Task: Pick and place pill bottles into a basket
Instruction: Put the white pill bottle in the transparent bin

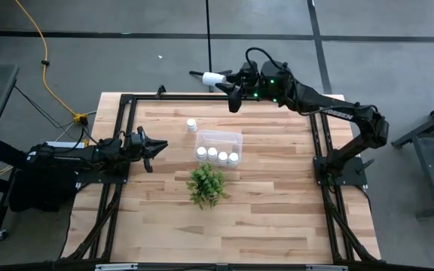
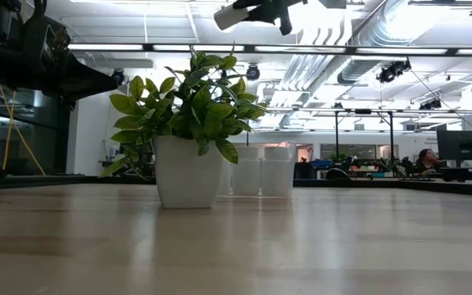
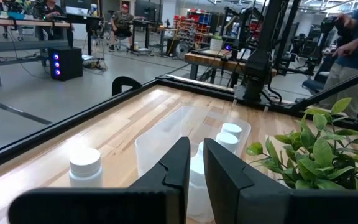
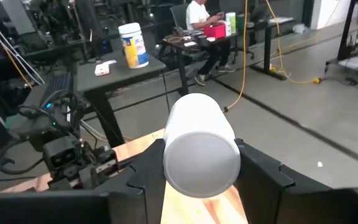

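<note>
Plant (image 1: 206,184) sits just in front of the bin (image 1: 218,138), which holds four bottles (image 1: 217,155) in a row along its plant-side wall; one more bottle (image 1: 191,126) stands on the table (image 1: 277,203) just beyond the bin's far-left corner. Right gripper (image 1: 224,81) hangs high past the bin's far side, pinching a bottle (image 1: 213,77) held sideways. Left gripper (image 1: 159,147) waits left of the bin, fingers nearly pressed together, holding nothing.

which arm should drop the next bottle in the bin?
Right. The right gripper already holds a pill bottle lying sideways above the table's far edge, near the basket. The left gripper is empty at the left side.
</note>
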`<state>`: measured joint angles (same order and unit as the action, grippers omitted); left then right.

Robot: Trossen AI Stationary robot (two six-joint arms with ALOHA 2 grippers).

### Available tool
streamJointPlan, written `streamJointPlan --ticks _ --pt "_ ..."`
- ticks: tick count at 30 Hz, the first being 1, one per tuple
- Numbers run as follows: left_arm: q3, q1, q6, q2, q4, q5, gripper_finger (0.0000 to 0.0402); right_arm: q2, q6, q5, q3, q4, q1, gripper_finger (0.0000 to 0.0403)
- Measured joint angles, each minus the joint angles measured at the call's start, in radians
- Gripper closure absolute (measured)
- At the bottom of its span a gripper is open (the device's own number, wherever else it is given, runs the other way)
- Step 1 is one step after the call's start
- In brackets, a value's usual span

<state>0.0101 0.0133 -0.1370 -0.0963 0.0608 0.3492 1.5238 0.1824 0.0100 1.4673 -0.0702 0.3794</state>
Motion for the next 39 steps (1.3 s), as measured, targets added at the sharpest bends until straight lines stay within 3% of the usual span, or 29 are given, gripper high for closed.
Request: streamJointPlan --ticks 24,39 --pt "0.0 0.0 0.001 0.0 0.0 0.0 0.0318 0.172 0.109 0.051 0.0 -0.142 -0.055 0.0255" --pt "0.0 0.0 0.001 0.0 0.0 0.0 0.0318 0.193 0.109 0.07 0.0 -0.306 -0.055 0.0255"
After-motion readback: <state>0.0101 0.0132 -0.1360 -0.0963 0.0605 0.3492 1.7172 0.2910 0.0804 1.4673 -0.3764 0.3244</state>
